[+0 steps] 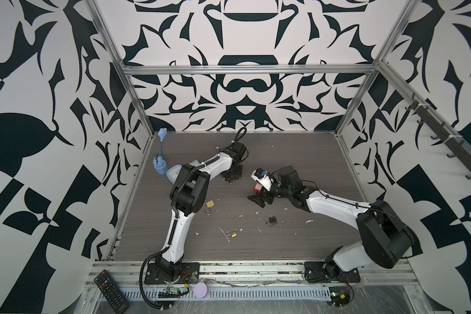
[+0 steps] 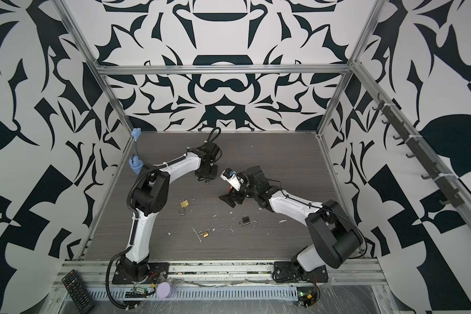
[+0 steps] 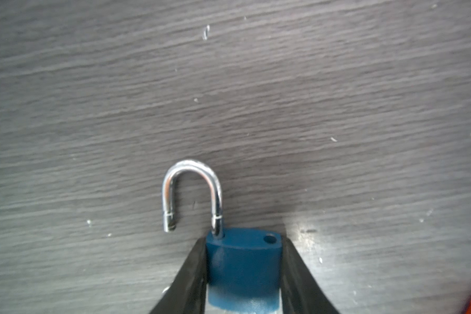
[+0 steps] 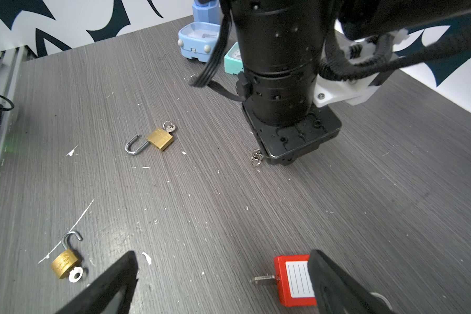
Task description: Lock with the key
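Mid-table, toward rear: L gripper [image 3: 242, 242] clamped on blue padlock [image 3: 242, 271] body, shackle [image 3: 192, 174] swung open, key ring [image 4: 256, 157] poking out beside gripper. R gripper [image 4: 223, 258] jaws wide apart, just beside red labelled lock [image 4: 291, 280] lying on tabletop [image 4: 256, 217].

Bright, even light from overhead — shadows on the worktop [image 1: 310, 152] stay soft and shallow in both top views. The left wrist view is soft and grainy: the blue padlock [image 3: 242, 266] blurs close to the lens, glare streaks its shackle [image 3: 192, 168], and a pale sheen lies beside it.
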`<state>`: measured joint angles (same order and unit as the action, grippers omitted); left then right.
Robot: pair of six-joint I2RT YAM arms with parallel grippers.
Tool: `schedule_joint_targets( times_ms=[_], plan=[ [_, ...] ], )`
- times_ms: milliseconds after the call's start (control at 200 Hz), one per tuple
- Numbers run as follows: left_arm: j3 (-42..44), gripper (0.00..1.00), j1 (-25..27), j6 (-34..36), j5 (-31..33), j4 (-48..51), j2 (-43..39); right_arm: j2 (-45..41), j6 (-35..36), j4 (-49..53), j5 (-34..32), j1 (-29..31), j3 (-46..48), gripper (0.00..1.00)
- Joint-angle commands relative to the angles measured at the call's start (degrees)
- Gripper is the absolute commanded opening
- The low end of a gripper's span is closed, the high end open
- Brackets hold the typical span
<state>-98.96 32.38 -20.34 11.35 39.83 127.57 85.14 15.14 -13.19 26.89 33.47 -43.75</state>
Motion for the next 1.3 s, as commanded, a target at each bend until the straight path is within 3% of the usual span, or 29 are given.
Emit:
schedule_joint_targets(
  times_ms=[0, 205, 340, 475, 715, 790, 885, 1140, 1295],
  plan=[
    [2.4, 0.24, 0.1, -0.2, -1.3, 4.2, 0.7, -3.0, -4.1, -5.3, -5.2, 0.2, -1.6, 1.00],
    [4.7, 0.00, 0.2, 7.9, -2.9, -1.8, -8.8, -7.4, -19.6, -10.4, -11.8, -5.4, -4.4, 0.99],
    [6.7, 0.00, 0.2, 17.5, -2.9, -5.6, -15.3, -9.1, -30.2, -0.6, -16.3, -10.1, -11.0, 0.97],
    [13.2, 0.00, 0.2, 28.6, -2.8, -13.0, -22.5, -10.6, -34.2, 7.1, -13.7, -13.4, -14.8, 0.97],
    [37.0, 0.00, 0.2, 55.8, -28.2, -32.9, -41.1, -12.3, -34.8, 14.3, -6.6, -14.4, -19.0, 1.00],
    [43.9, 0.00, 0.3, 61.9, -33.1, -39.4, -46.0, -11.7, -36.1, 16.5, -4.6, -14.5, -20.7, 0.99],
    [48.1, 0.00, 0.3, 69.6, -37.3, -40.7, -49.9, -10.1, -36.9, 19.3, -0.6, -14.5, -23.1, 0.99],
    [49.4, 0.00, 0.2, 72.0, -39.3, -40.2, -51.6, 0.8, -36.0, 31.6, 11.7, -14.4, -34.2, 0.92],
    [50.1, 0.00, 0.2, 71.5, -40.6, -43.5, -51.4, 6.1, -34.4, 37.6, 14.1, -11.9, -39.1, 0.91]
  ],
)
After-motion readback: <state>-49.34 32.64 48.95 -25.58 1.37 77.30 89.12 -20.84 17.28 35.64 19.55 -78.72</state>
